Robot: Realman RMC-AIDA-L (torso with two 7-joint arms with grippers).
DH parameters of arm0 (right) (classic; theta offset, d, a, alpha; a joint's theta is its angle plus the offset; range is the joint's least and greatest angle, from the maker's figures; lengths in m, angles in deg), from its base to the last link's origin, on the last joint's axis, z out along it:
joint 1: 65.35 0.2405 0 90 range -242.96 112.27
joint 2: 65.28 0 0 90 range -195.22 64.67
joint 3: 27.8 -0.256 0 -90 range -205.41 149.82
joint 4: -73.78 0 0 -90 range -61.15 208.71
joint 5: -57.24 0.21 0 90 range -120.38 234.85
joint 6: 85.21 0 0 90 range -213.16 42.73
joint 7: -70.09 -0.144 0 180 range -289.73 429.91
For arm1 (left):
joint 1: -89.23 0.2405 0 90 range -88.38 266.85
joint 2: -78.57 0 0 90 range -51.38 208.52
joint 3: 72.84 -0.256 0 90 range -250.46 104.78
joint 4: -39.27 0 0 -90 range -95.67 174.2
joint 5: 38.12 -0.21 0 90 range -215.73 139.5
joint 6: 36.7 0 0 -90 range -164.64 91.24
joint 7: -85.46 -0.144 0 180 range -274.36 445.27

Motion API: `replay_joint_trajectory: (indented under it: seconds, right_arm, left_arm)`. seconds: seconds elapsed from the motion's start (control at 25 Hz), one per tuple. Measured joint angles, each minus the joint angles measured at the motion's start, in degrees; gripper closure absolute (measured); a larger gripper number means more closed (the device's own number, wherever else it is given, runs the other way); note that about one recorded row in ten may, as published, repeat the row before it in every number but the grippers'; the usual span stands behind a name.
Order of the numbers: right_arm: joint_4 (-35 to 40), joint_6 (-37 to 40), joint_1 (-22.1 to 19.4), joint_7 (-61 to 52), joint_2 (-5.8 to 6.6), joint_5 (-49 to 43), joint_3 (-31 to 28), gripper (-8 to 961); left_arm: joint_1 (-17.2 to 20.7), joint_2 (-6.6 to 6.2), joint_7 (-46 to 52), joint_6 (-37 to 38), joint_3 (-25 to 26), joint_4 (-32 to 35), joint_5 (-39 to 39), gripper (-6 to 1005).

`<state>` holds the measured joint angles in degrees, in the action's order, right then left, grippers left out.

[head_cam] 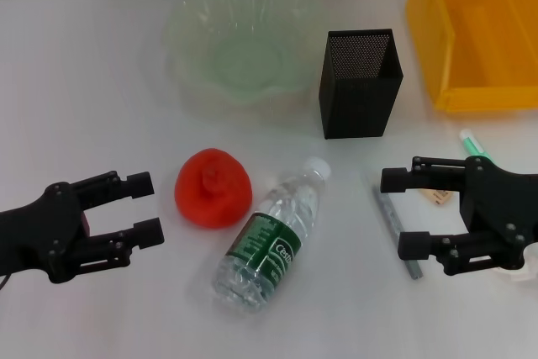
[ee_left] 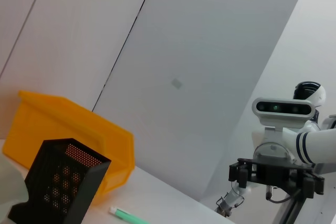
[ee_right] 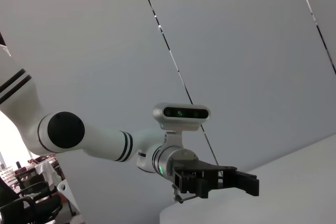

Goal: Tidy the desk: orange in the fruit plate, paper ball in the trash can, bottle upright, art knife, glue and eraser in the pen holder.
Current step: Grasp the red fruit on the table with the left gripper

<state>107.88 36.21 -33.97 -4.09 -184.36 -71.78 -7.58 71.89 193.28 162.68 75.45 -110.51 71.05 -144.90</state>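
Both end effectors hover well above the white counter [head_cam: 101,90] with fingers spread and nothing held: the left end effector [head_cam: 145,206] sits just beside the red-orange round orange [head_cam: 213,187], the right end effector [head_cam: 405,212] hangs over a thin grey art knife [head_cam: 392,220] near the small tan eraser [head_cam: 440,197].

That orange lies near the counter's middle, close beside the clear plastic water bottle [head_cam: 269,237] with the dark green label, which lies on its side. It looks firm, smooth and liable to roll, so a grip across its widest girth seems safest (the stem nub points up). Behind stand the pale green wavy-rimmed fruit plate [head_cam: 181,27], the black mesh pen holder [head_cam: 360,83] and the yellow plastic trash can [head_cam: 429,35]. Each forearm reaches inward, wrist level, fingers pointing toward the centre.
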Motion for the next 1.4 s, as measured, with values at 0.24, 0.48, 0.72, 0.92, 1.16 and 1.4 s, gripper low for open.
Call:
replay_joint_trajectory:
  seconds: [0.24, 0.48, 0.72, 0.92, 1.16, 1.4]
  right_arm:
    - [0.1, -0.1, 0.0, 0.0, 0.07, 0.0, 0.0, 133]
    - [0.1, -0.1, 0.2, 0.1, 0.08, 0.0, 0.0, 133]
    - [0.4, -1.1, -0.6, 0.8, 0.09, 0.4, -0.8, 133]
    - [0.5, -1.5, -2.9, 1.3, 0.52, 0.7, -0.9, 134]
    - [2.1, -2.0, -9.5, 2.3, 1.0, 2.6, -0.9, 134]
    - [2.0, -2.3, -12.8, 3.5, 1.39, 5.2, -1.3, 134]
  left_arm:
    - [-0.5, 0.18, 0.0, 0.0, -0.1, 0.1, 0.0, 206]
    - [-1.0, 0.22, 0.0, -0.1, 0.0, 0.2, 0.0, 211]
    - [-2.2, 0.36, 2.4, -0.7, -0.1, 1.4, -0.1, 215]
    - [-2.5, 0.47, 3.8, -1.0, -0.3, 2.5, -0.3, 218]
    - [-7.1, 2.89, 15.3, -3.3, -1.7, 17.6, -6.1, 223]
    - [-15.4, 3.77, 19.8, -10.4, -5.1, 20.6, -16.2, 227]
